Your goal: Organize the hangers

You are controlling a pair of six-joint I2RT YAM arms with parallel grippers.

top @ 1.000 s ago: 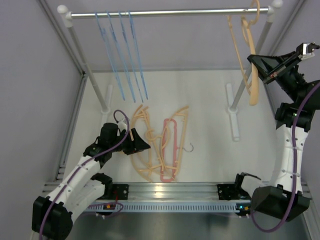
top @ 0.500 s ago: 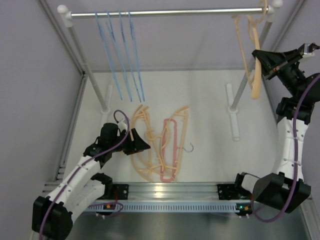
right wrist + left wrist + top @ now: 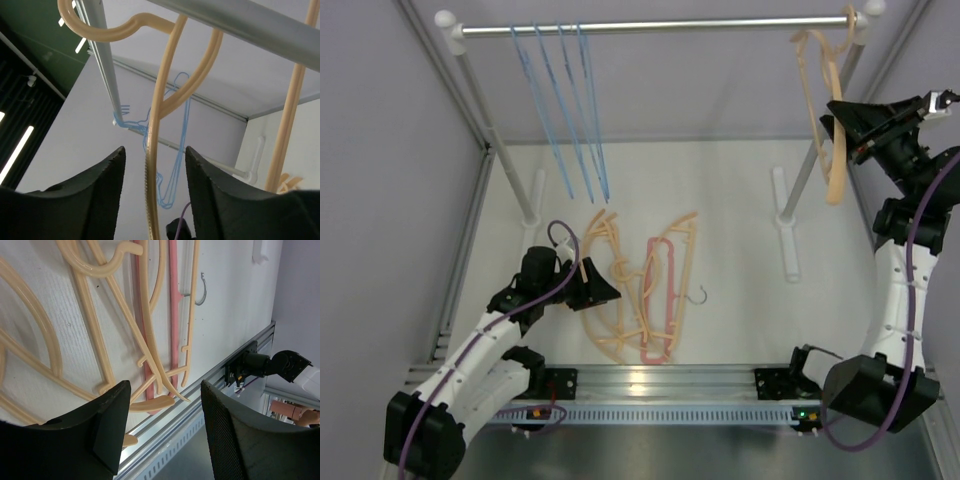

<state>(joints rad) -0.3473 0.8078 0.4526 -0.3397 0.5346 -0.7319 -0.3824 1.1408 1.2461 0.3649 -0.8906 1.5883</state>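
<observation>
Right end effector (image 3: 844, 118), raised beside the right end of the silver rail (image 3: 670, 24): fingers spread, with the arm of a hooked peach hanger (image 3: 835, 178) passing between them and clear of both in the wrist view. Left end effector (image 3: 606, 290): fingers wide apart, holding nothing, low over the white counter (image 3: 740, 200) at the left edge of a heap of peach hangers (image 3: 605, 335) and one pink-red hanger (image 3: 658, 300). Four thin blue hangers (image 3: 565, 110) hang at the rail's left. Grey walls (image 3: 380, 200) enclose the counter.
</observation>
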